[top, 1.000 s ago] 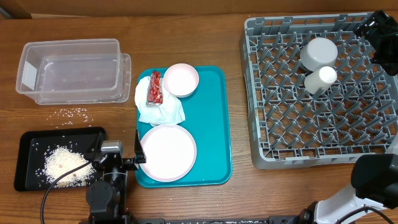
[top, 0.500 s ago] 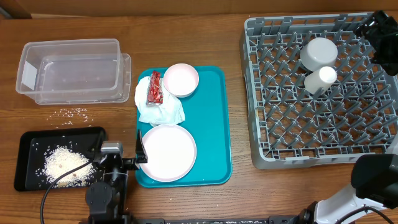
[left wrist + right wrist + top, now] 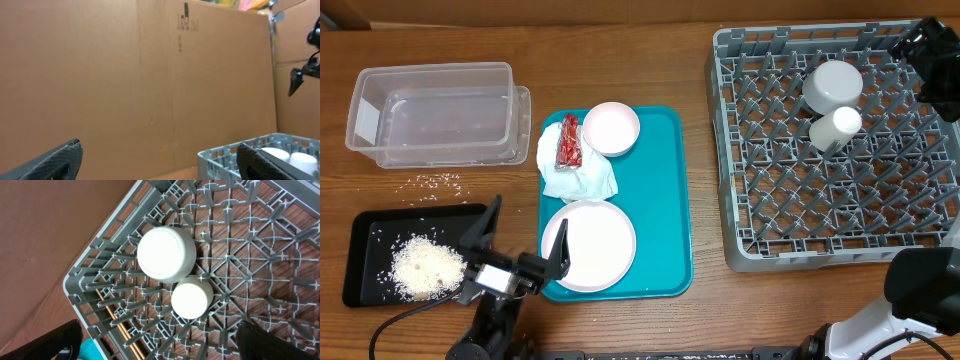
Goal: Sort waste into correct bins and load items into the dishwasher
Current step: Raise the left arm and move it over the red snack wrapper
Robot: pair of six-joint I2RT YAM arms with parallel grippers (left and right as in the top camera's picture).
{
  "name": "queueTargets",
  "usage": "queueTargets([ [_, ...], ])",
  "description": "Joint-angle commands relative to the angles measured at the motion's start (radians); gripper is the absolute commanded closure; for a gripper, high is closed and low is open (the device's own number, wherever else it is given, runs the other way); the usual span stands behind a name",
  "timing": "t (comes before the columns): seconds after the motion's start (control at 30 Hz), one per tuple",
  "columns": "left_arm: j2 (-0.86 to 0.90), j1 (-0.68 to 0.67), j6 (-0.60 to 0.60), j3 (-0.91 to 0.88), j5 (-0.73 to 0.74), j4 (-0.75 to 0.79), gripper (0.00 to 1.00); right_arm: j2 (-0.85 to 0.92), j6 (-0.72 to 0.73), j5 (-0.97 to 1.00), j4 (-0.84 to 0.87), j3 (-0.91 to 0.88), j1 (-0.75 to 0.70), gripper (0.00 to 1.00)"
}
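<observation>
On the teal tray, the crumpled napkin carries the red wrapper, between the small pink plate and the large plate. My left gripper hovers open and empty by the tray's front left corner, one finger over the large plate's rim; its camera faces a cardboard wall. The dish rack holds an upturned bowl, a cup and chopsticks. Over the rack's far right corner, the right gripper stands open and empty.
The clear tub sits empty at the back left. A black tray with a heap of rice lies at the front left, and loose grains are scattered between them. A cardboard wall rises behind the table.
My left gripper has tilted and swung, its fingers now spread between the black tray and the large plate. The right arm and all objects have stayed put.
</observation>
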Motion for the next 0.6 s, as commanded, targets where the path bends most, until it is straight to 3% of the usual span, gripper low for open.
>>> queueTargets([
  [0.0, -0.008, -0.008, -0.062, 0.005, 0.026, 0.005, 0.00, -0.002, 0.002, -0.005, 0.005, 0.007, 0.005, 0.00],
  [0.13, 0.000, -0.008, -0.013, 0.088, 0.026, -0.089, 0.00, -0.003, 0.002, -0.005, 0.005, 0.007, 0.005, 0.00],
  [0.3, 0.113, -0.008, 0.180, 0.293, 0.025, -0.329, 0.00, -0.002, 0.002, -0.005, 0.005, 0.007, 0.005, 0.00],
  [0.43, 0.336, -0.008, 0.240, 0.528, -0.029, -0.541, 0.00, -0.003, 0.002, -0.005, 0.005, 0.007, 0.005, 0.00],
  [0.57, 0.629, -0.008, 0.314, 0.828, -0.029, -0.857, 0.00, -0.003, 0.002, -0.005, 0.005, 0.007, 0.005, 0.00],
])
